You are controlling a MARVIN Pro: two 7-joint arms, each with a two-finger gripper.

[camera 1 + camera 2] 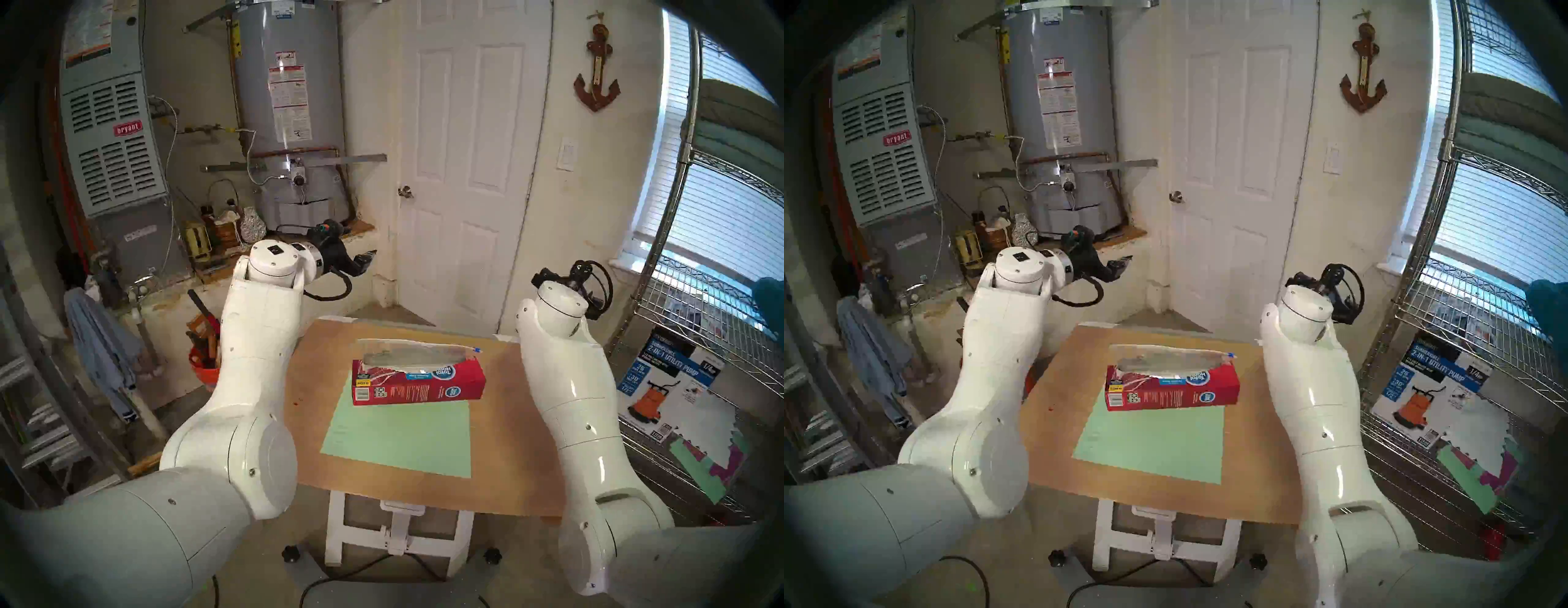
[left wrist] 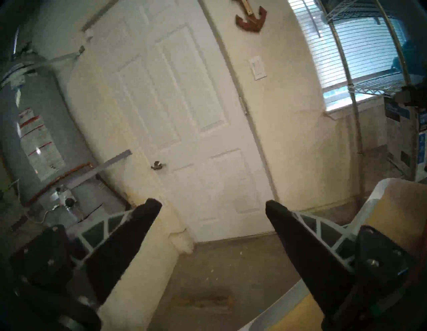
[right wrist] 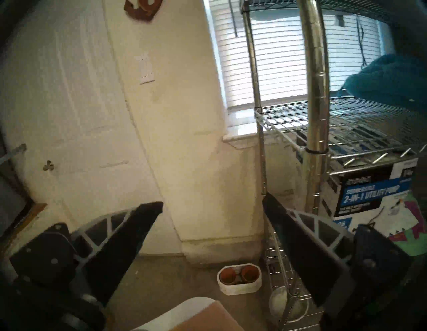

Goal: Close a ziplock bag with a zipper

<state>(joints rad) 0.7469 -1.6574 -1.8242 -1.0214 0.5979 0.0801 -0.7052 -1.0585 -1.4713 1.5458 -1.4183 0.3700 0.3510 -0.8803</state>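
The clear ziplock bag (image 1: 413, 352) (image 1: 1168, 358) lies on the far half of the table, resting on top of a red cardboard box (image 1: 418, 384) (image 1: 1172, 390). Its whitish rim strip runs left to right, and the small blue-and-white zipper (image 1: 478, 350) (image 1: 1230, 355) sits at the strip's right end. My left gripper (image 1: 365, 259) (image 2: 212, 205) hangs open and empty beyond the table's far left corner, pointing at the door. My right gripper (image 3: 212, 203) is open and empty too, raised past the far right corner and facing the wall and shelf.
A green paper sheet (image 1: 399, 437) lies on the brown tabletop (image 1: 513, 424) in front of the box. A wire shelf (image 1: 700, 297) with a pump carton (image 1: 666, 382) stands close on the right. A water heater (image 1: 288, 106) and furnace stand at the back left, a white door (image 1: 462, 170) straight ahead.
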